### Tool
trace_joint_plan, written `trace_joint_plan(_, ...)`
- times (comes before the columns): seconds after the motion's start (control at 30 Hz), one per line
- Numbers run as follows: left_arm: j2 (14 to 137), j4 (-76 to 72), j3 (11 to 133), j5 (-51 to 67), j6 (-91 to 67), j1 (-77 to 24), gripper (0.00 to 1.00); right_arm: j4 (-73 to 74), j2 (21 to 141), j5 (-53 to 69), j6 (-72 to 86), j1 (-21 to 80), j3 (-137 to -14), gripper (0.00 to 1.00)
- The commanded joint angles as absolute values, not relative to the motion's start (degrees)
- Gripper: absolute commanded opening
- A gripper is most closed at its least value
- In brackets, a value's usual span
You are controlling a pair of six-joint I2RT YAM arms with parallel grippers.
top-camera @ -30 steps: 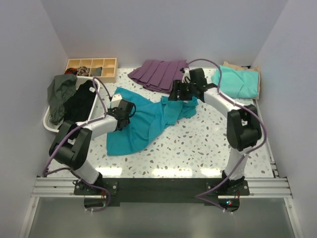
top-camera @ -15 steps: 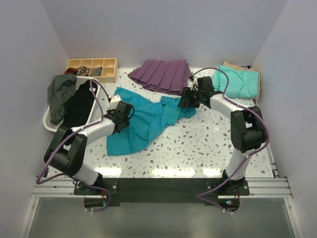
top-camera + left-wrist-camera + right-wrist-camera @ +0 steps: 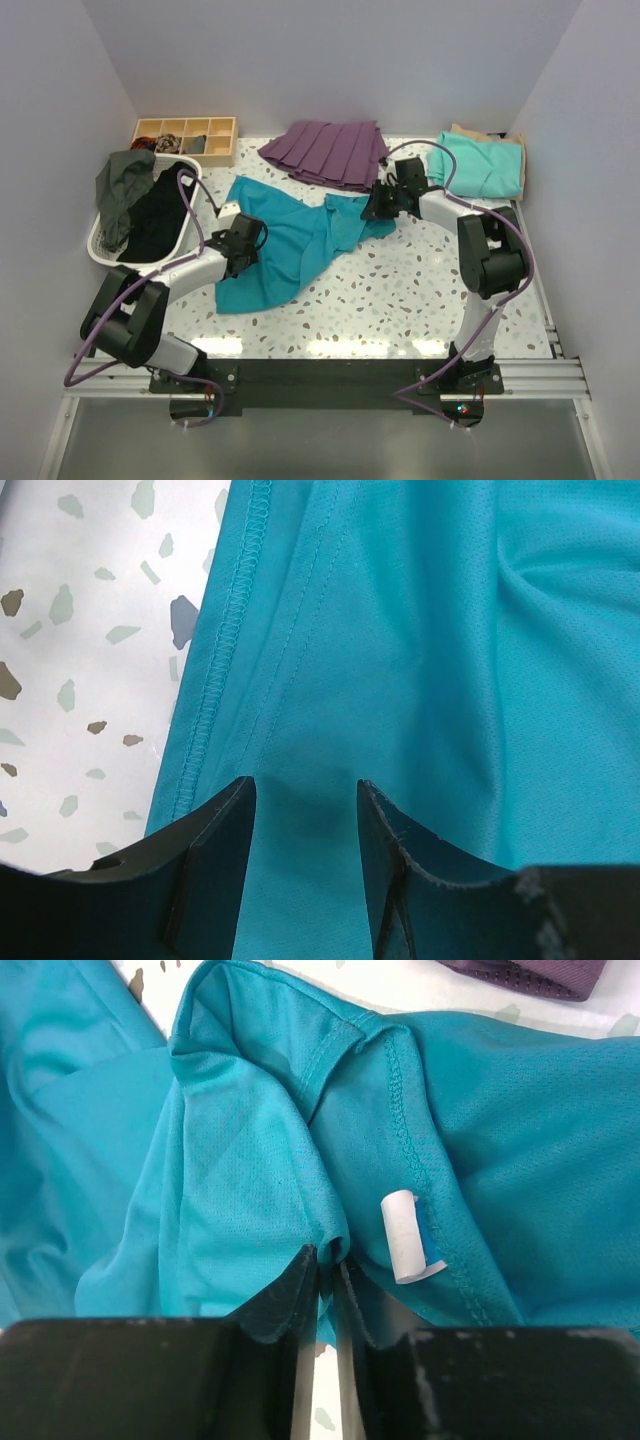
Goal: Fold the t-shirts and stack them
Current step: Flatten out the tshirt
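Only your right wrist view shows the white label [image 3: 405, 1235] beside the teal t-shirt [image 3: 290, 250] fold that the right gripper [image 3: 327, 1260] pinches, mid-table; left gripper [image 3: 305, 795] jaws apart over its hem; overhead, three shirts: mint t-shirt [image 3: 482, 165] atop tan t-shirt [image 3: 465, 131].

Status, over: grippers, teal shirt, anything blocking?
Right gripper pinching teal shirt near collar. Left gripper open, down on shirt near hem. Purple garment alongside, not blocking.
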State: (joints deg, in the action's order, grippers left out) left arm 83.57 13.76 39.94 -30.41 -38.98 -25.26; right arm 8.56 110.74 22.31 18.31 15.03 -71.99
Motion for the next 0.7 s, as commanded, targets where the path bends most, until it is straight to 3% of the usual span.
trace_joint_plan(0.0, 81.74, 14.67, 39.90, -31.20, -40.34, -25.66, 0.50, 5.36, 109.25, 24.17, 18.19, 14.77, -73.04, 0.09)
trace_joint_plan(0.07, 81.13, 15.29, 39.82, -31.55, -40.60, -25.66, 0.50, 5.71, 107.94, 24.17, 17.49, 14.77, -72.78, 0.08)
trace_joint_plan(0.13, 79.98, 16.17, 39.46, -31.81, -40.87, -25.66, 0.50, 5.62, 106.44, 24.08, 17.58, 14.77, -72.33, 0.00)
trace_joint_plan(0.53, 76.20, 19.34, 37.44, -32.34, -42.19, -25.84, 0.50, 8.00, 94.05, 23.38, 16.88, 14.85, -66.01, 0.00)
trace_joint_plan(0.57, 76.38, 19.25, 37.44, -32.26, -42.19, -25.84, 0.50, 9.04, 93.96, 23.55, 16.88, 14.77, -66.18, 0.11)
trace_joint_plan(0.67, 76.73, 18.90, 37.71, -31.90, -42.10, -25.93, 0.50, 10.63, 94.48, 23.99, 16.26, 14.85, -67.06, 0.18)
